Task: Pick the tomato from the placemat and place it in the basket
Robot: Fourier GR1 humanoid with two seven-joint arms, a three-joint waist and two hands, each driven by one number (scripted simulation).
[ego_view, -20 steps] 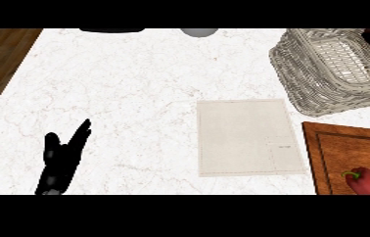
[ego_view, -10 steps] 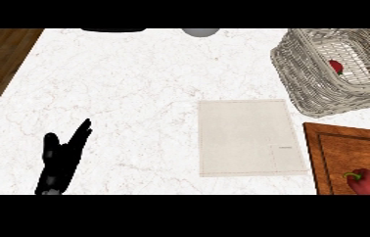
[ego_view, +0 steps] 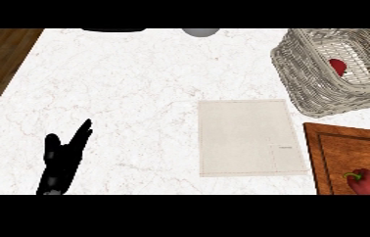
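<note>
White marble counter (ego_view: 130,84) fills most of the view, with a brown wood strip (ego_view: 14,50) along its far-left edge. Taking the placemat (ego_view: 249,138) as landmark: left hand (ego_view: 61,160) is well to its left at the lower edge, fingers straight and released, holding nothing. Right hand isn't visible. A black object (ego_view: 112,30) and a grey round object (ego_view: 200,32) sit up-left of the placemat, both cut off by the top edge, can't identify them. Placemat is beige, rectangular, long axis running away from the robot. Wicker basket (ego_view: 303,79) is up-right of it, just beside its far corner, cut off at right. Tomato (ego_view: 337,67) is inside the basket, mostly hidden by the weave, orientation unreadable. Right of the placemat, a wooden board (ego_view: 329,153) carries a red pepper (ego_view: 358,181), cropped by the frame.
</note>
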